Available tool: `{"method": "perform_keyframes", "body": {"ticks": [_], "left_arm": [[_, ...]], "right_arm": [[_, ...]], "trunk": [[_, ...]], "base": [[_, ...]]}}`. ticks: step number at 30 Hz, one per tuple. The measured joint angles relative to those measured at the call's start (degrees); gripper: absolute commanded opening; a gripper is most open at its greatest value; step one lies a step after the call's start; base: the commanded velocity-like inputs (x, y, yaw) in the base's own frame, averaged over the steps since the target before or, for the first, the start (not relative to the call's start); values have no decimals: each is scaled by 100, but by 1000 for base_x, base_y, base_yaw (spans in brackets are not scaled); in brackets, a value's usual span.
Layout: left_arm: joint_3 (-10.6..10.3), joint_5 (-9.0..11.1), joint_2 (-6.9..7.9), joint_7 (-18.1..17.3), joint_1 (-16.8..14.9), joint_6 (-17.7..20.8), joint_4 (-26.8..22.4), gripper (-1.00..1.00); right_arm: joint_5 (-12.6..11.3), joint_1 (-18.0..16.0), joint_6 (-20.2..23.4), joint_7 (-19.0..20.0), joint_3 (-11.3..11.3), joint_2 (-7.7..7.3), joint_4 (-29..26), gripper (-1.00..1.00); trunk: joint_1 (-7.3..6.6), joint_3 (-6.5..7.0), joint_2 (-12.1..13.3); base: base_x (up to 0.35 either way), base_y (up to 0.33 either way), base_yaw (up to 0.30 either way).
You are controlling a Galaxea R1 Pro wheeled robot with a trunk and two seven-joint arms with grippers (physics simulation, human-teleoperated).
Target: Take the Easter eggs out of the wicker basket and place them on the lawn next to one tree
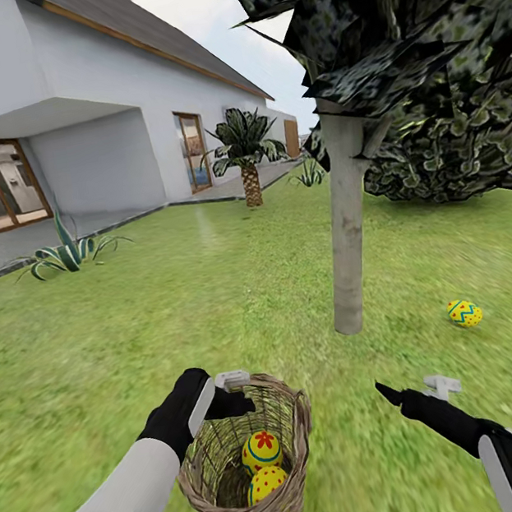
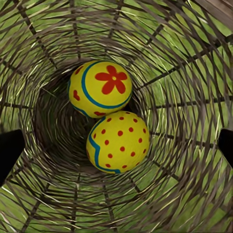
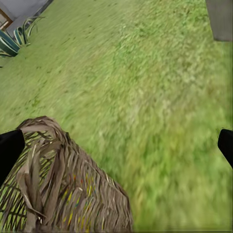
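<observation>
My left gripper point(image 1: 228, 390) sits spread at the basket point(image 1: 279, 419) rim; two eggs point(image 2: 115, 116) inside, lower ones half hidden by weave. Right gripper point(image 1: 417, 396) spread, empty. Third egg point(image 1: 464, 313) on the lawn point(image 1: 213, 296) near the tree point(image 1: 348, 232).

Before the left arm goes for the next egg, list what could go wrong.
1. The flower egg and the dotted egg touch deep in the wicker basket; gripping one may push the other aside.
2. The left gripper sits at the rim, so its fingers could snag the weave and tip the basket.
3. The zigzag egg lies loose on the lawn by the tree and may roll.
</observation>
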Motion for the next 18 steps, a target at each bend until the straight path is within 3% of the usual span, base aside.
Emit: {"method": "perform_keyframes", "body": {"ticks": [18], "left_arm": [[0, 2, 4, 0, 0, -294, 0, 100]], "right_arm": [[0, 20, -4, -26, -3, -26, 31, 100]], "trunk": [[46, -399, -24]], "base": [[0, 0, 0]]}}
